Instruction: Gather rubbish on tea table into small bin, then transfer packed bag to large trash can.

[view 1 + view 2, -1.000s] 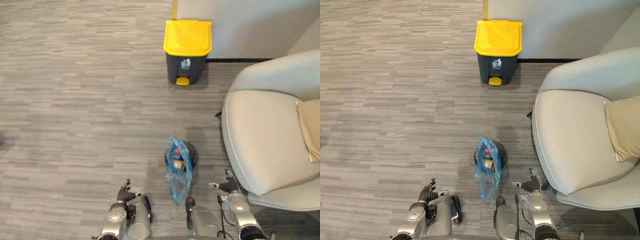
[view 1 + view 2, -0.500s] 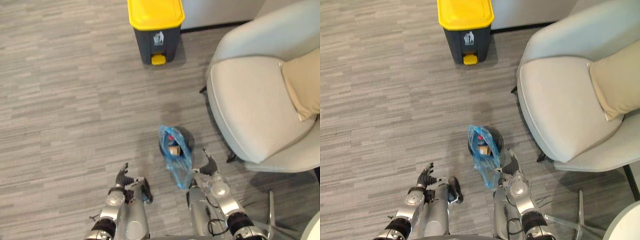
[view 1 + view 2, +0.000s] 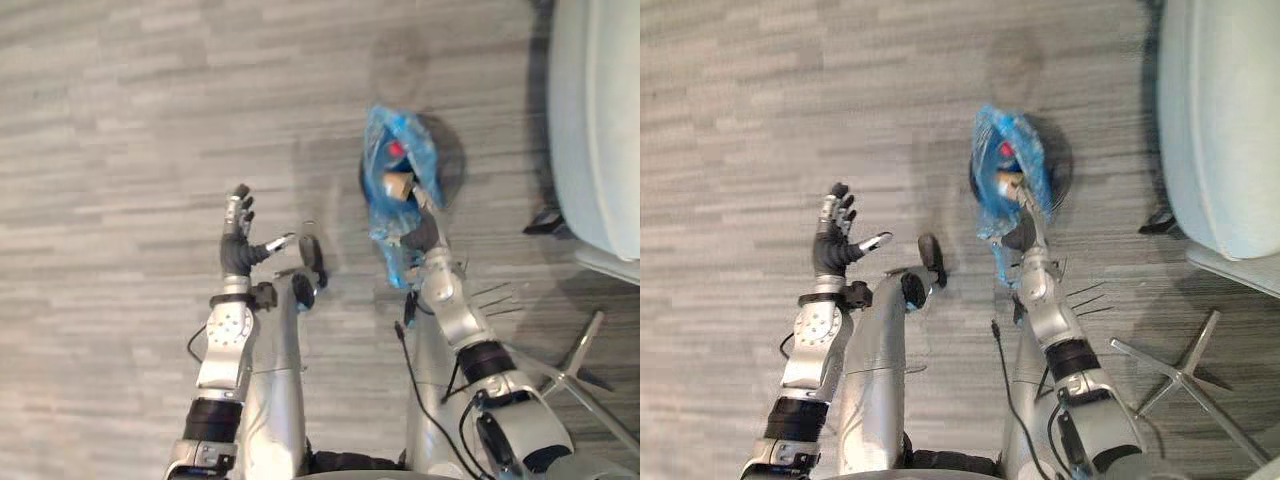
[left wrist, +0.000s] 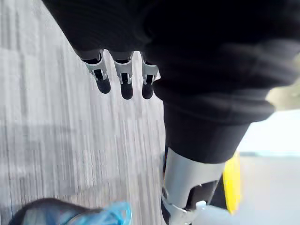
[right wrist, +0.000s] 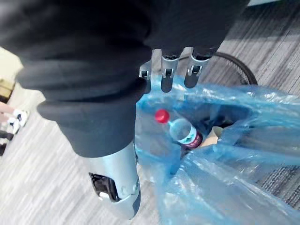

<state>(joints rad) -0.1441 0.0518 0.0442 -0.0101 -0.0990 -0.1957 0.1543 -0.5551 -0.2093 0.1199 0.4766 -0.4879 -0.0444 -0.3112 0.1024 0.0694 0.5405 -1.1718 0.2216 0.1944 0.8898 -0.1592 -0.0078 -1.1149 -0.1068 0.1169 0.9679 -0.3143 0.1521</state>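
rubbish sits in a blue bag [image 3: 398, 170] that lines the small bin [image 3: 448, 160], a dark round bin on the grey carpet floor [image 3: 120, 150]. the bag's mouth stands open over the bin and its loose film hangs over the bin's near side, toward the robot. the right hand [image 3: 420, 232] is at that near side, against the hanging film. i cannot tell whether it grips the film.

the head views show a red dot and a brown piece [image 3: 396, 185] inside the bag. the right wrist view shows more: a clear bottle [image 5: 185, 133] with a red cap [image 5: 161, 116] lying in the bag, and the bin's thin dark rim curving beyond the bag.

the left hand [image 3: 238, 250] is well apart from the bin, out on its left and above bare floor. it is open, with its thumb out to the side, and holds nothing. the left wrist view shows its fingers [image 4: 123, 82] straight over the carpet, a corner of the blue bag with the dark bin, and a yellow shape [image 4: 232, 182] too partial to name.

the head views also show a pale armchair [image 3: 600, 110] to the right of the bin.
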